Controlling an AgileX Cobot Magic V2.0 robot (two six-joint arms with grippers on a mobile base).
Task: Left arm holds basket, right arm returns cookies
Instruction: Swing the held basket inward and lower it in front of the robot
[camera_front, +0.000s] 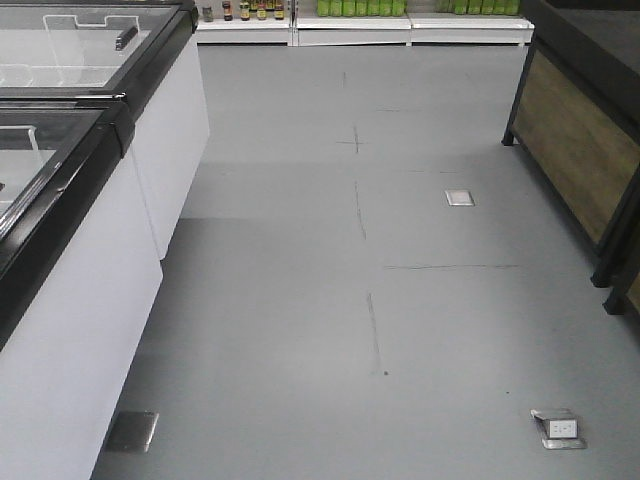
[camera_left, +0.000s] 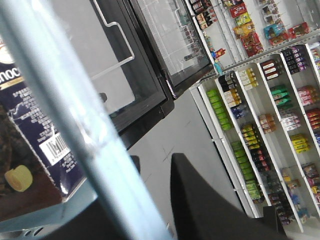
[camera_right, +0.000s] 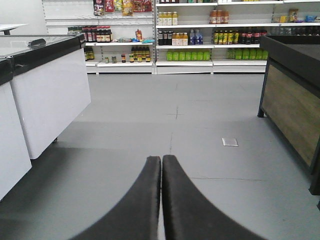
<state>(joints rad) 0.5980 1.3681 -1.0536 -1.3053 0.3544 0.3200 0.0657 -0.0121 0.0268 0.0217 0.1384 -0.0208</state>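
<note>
In the left wrist view the light blue basket's hoop handle (camera_left: 75, 115) runs slantwise between the black fingers of my left gripper (camera_left: 157, 161), which holds it close to the palm. The handle partly hides the left finger, and the right finger (camera_left: 200, 200) stands just beside it. Below hangs the basket (camera_left: 45, 216). Inside it lies the dark navy and brown cookies box (camera_left: 30, 150) with its white barcode showing. My right gripper (camera_right: 161, 158) is shut and empty, pointing along the grey floor. No arm shows in the front view.
White chest freezers with black-framed glass lids (camera_front: 60, 150) line the left. A wooden display stand (camera_front: 580, 130) is on the right. Stocked shelves (camera_right: 200, 40) fill the far wall. Floor socket plates (camera_front: 558, 428) sit in the grey floor.
</note>
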